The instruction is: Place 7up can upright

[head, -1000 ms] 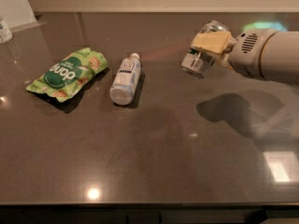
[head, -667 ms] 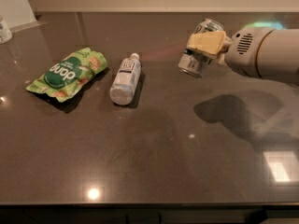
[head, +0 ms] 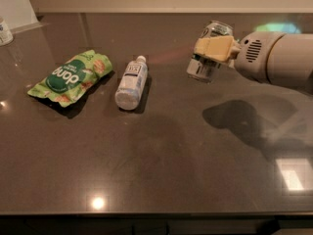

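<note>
The 7up can [head: 206, 67] is a small silver can held in my gripper [head: 213, 48] at the right of the camera view, above the dark table [head: 161, 155]. The can is tilted slightly, its top pointing up and away. The gripper's yellowish fingers [head: 215, 47] are clamped across the can's middle. The white arm reaches in from the right edge. The can's lettering is mostly hidden by the fingers.
A clear plastic water bottle [head: 131, 83] lies on its side left of centre. A green snack bag [head: 71, 76] lies further left. A small white container [head: 5, 32] stands at the far left edge. The arm's shadow [head: 244, 121] falls below the can.
The gripper with the can has moved slightly to the left. The bottle and bag have not moved.
</note>
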Robot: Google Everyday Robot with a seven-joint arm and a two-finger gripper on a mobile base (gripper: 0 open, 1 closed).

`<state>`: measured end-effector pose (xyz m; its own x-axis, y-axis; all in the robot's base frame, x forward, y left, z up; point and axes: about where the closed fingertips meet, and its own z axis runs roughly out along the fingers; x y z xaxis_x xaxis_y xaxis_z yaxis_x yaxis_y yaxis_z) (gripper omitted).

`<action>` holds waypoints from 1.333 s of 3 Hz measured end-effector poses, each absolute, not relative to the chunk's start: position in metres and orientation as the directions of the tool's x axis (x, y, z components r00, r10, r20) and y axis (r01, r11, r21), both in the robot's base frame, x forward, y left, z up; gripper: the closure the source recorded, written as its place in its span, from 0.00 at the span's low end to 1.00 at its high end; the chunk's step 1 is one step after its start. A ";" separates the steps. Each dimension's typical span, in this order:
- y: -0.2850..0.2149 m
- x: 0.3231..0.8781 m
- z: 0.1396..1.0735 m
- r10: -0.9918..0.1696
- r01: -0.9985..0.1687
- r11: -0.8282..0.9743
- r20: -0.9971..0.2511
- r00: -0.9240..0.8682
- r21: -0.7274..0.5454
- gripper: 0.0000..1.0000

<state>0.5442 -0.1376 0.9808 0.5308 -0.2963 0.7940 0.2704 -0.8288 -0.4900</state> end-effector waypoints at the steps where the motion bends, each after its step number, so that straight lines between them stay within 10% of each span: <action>1: -0.143 0.543 0.976 -0.210 0.346 -0.851 0.860 0.464 -0.394 1.00; 4: -0.164 0.542 0.948 -0.029 0.476 -0.862 0.956 0.293 -0.172 1.00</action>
